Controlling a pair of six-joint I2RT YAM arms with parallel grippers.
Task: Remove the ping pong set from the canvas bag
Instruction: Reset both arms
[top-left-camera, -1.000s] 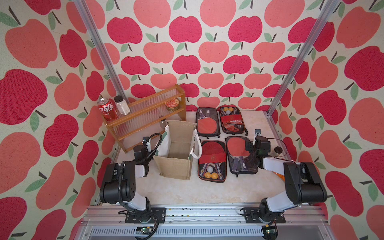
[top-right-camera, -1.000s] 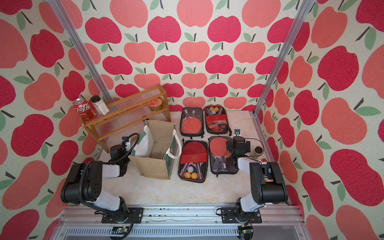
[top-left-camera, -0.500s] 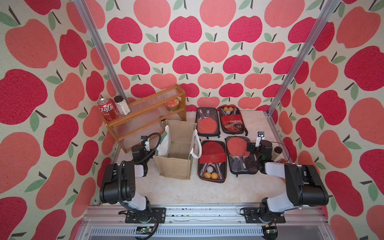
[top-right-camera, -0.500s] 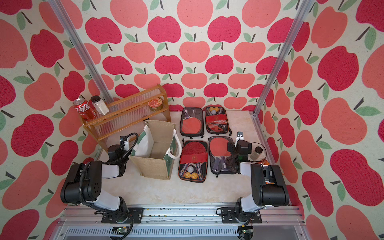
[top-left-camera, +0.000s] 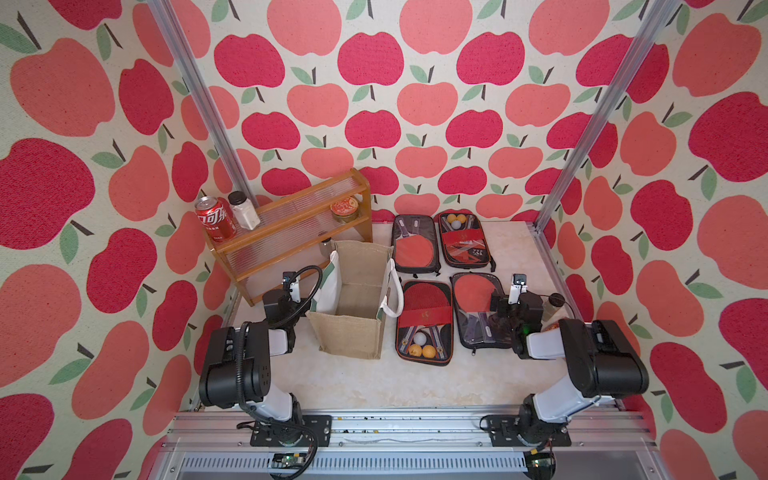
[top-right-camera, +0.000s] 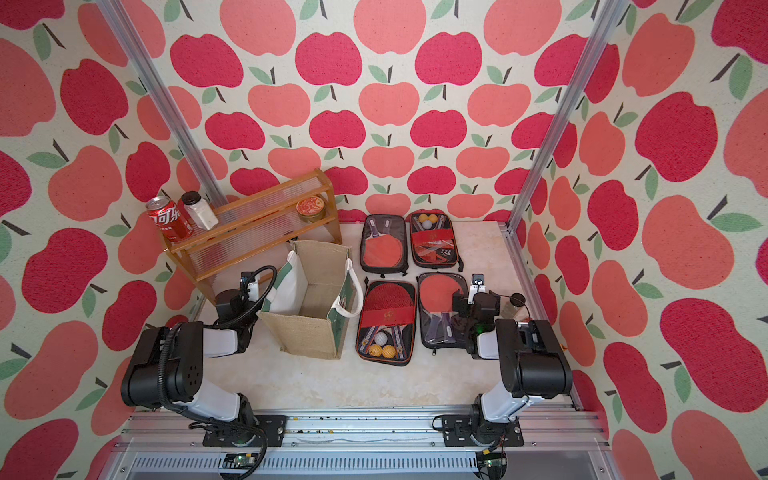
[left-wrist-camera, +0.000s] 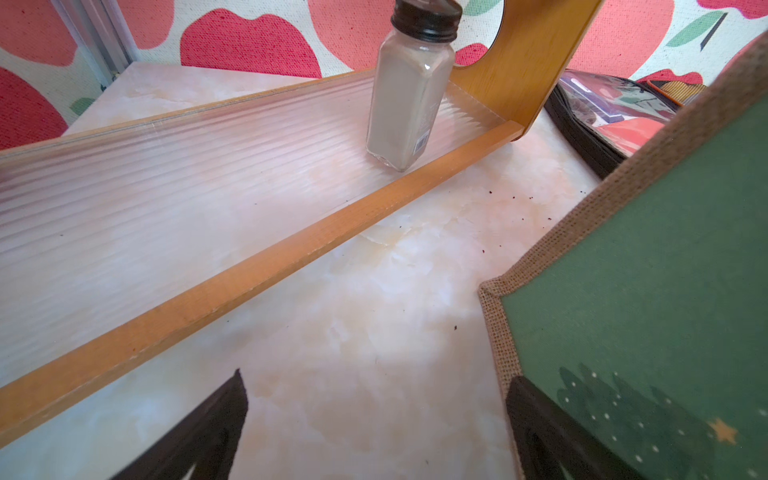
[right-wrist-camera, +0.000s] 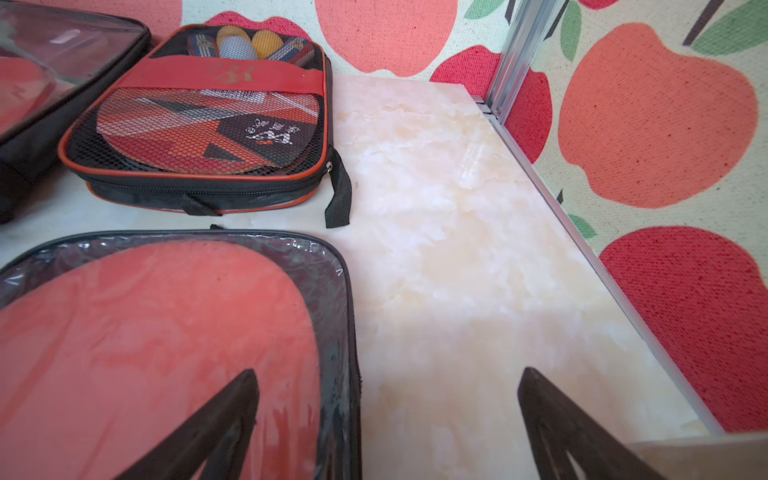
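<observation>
Both grippers are open and hold nothing: the left gripper (left-wrist-camera: 374, 419) beside the canvas bag (top-left-camera: 349, 332), the right gripper (right-wrist-camera: 386, 415) at the nearest clear-front ping pong case (top-left-camera: 478, 307). Four ping pong cases lie outside the upright bag.
</observation>
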